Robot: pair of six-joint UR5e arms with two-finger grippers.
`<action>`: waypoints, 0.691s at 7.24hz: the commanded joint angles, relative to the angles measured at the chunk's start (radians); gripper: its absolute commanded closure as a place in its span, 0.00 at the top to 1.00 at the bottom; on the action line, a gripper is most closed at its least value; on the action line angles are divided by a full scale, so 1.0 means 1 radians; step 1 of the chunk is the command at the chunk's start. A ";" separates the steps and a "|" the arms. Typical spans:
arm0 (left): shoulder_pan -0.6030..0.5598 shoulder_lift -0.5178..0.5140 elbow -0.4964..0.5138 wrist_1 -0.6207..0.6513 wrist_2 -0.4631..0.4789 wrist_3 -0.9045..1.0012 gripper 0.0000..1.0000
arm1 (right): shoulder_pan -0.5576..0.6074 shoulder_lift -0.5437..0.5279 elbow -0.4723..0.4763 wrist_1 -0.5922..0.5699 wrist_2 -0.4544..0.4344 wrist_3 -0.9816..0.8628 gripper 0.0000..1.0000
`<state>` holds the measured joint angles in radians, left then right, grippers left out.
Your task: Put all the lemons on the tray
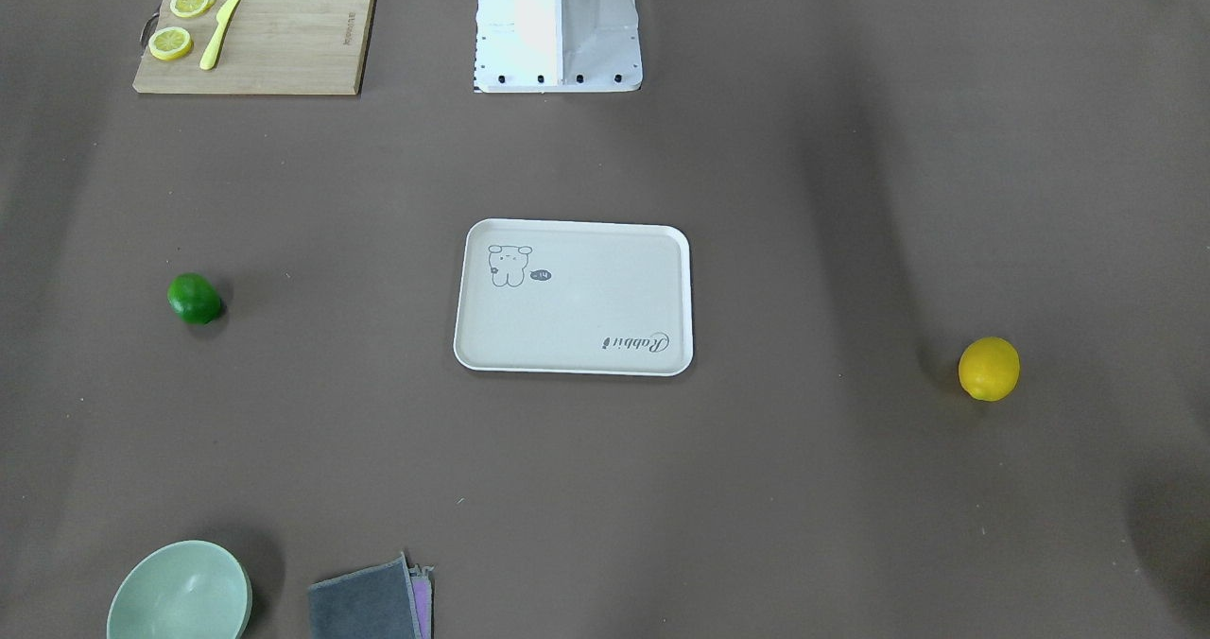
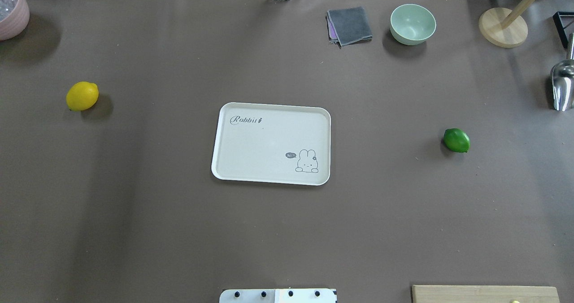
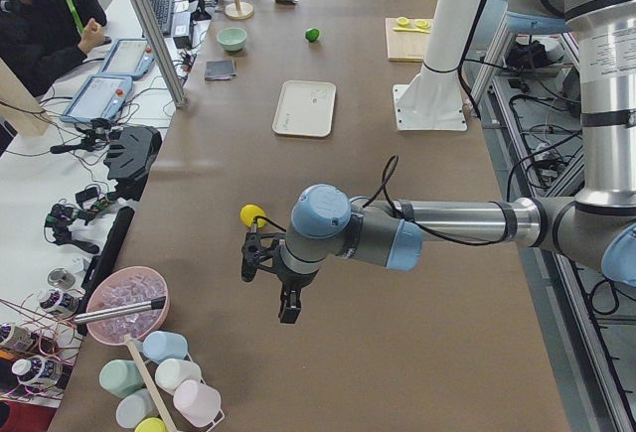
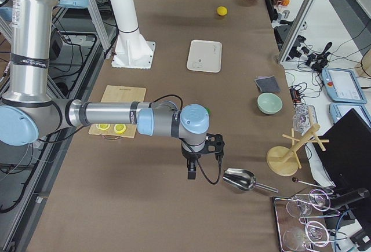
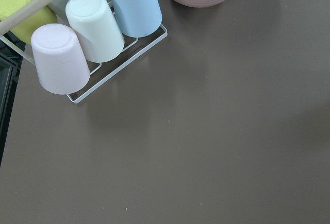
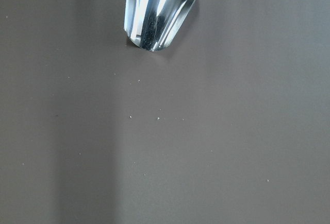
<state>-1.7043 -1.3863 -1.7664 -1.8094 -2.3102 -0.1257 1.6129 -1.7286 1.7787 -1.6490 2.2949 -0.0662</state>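
Observation:
The yellow lemon (image 1: 989, 369) lies on the brown table far to the left of the tray in the overhead view (image 2: 82, 96). The dark green lemon (image 1: 194, 299) lies far to the tray's right (image 2: 456, 140). The cream tray (image 2: 271, 106) with the "Rabbit" script sits empty at the table's middle (image 1: 573, 227). My left gripper (image 3: 266, 278) hangs above the table just past the yellow lemon (image 3: 251, 216); I cannot tell whether it is open or shut. My right gripper (image 4: 200, 159) hangs near a metal scoop (image 4: 239, 179); I cannot tell its state either. Neither wrist view shows fingers.
A wooden cutting board (image 1: 284, 43) with lemon slices and a yellow knife lies by the robot base (image 1: 558, 25). A green bowl (image 2: 412, 23), grey cloth (image 2: 350, 25), wooden stand (image 2: 502, 27), pink bowl (image 2: 11, 9) and cup rack (image 5: 87, 33) line the table's edges.

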 commanded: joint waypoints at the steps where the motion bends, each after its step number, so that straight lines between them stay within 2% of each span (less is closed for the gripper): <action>1: 0.000 0.004 -0.001 -0.001 0.000 0.000 0.98 | 0.002 -0.002 -0.001 0.002 0.004 0.000 1.00; 5: 0.005 0.017 -0.004 -0.007 0.000 -0.002 0.98 | 0.002 0.001 0.005 0.002 0.008 0.000 1.00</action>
<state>-1.7015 -1.3640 -1.7714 -1.8153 -2.3108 -0.1262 1.6153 -1.7296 1.7801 -1.6475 2.3000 -0.0671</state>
